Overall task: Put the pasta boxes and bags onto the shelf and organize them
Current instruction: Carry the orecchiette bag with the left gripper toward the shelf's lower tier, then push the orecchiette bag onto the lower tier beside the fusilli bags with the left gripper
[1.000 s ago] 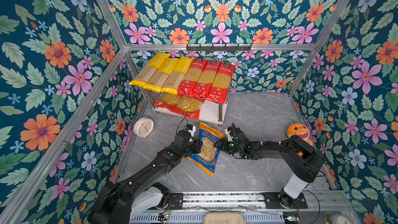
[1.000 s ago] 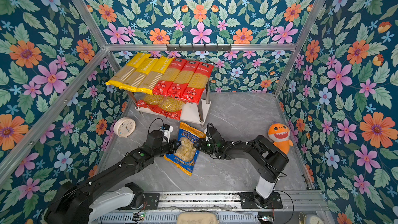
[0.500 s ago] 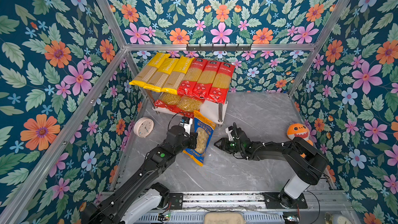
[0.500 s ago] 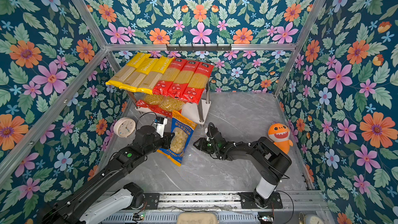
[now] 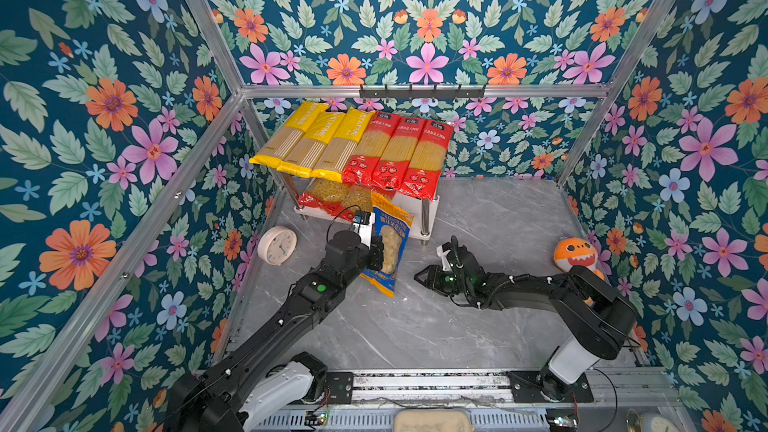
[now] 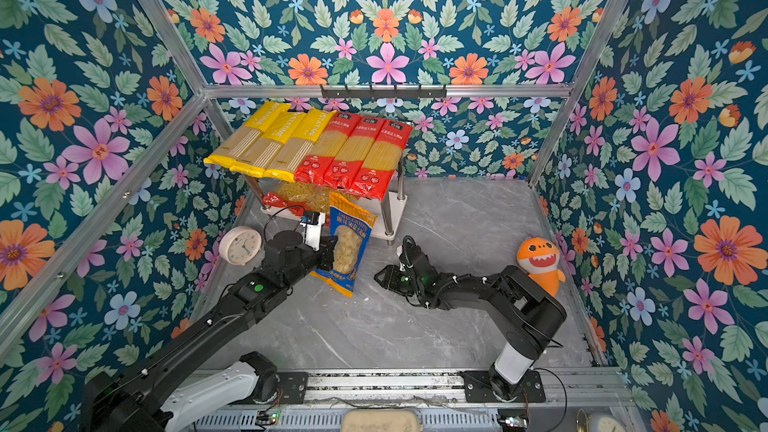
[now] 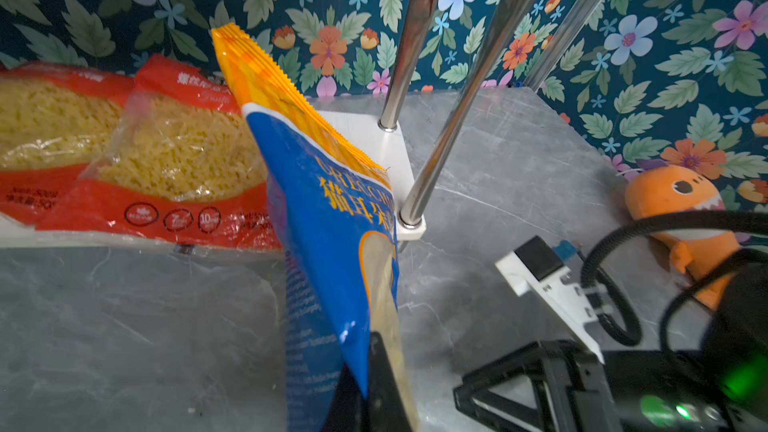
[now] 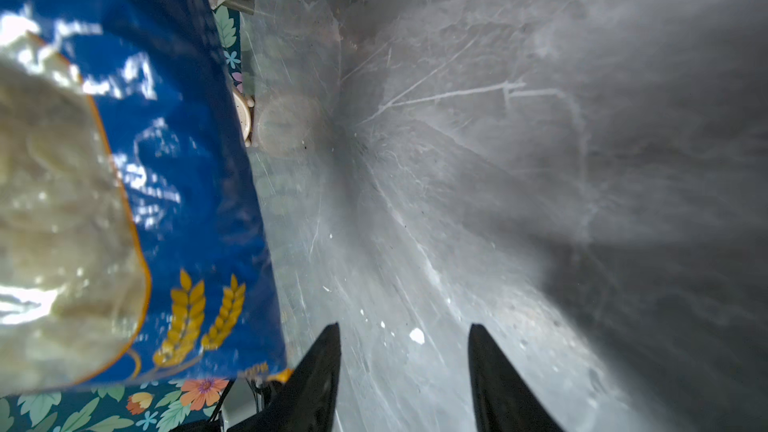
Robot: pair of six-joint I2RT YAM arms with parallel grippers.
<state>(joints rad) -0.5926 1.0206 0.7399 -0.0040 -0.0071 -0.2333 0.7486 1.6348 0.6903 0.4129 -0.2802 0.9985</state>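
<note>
Left hand (image 5: pixel 376 249) clenches the orecchiette bag (image 5: pixel 390 238) nearly upright at the shelf's (image 5: pixel 432 204) lower board, between two red bags (image 5: pixel 328 198) and a chrome leg (image 5: pixel 424 218). Right hand (image 5: pixel 420 278) hangs released, empty, nearby. Clock (image 5: pixel 277 245) and shark (image 5: pixel 575 253) sit aside.

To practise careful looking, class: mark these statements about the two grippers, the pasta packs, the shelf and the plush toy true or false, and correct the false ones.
1. The left gripper is shut on the blue and orange plastic orecchiette bag. True.
2. The right gripper grips a long red spaghetti pack. False: it is open and empty over the grey marble-look tabletop.
3. Three long yellow spaghetti packs and three long red spaghetti packs lie on top of the two-tier white shelf with chrome legs. True.
4. Two red short-pasta bags lie on the shelf's lower board. True.
5. The orange shark plush sits on that lower board. False: it is on the tabletop, apart from the shelf.
</note>
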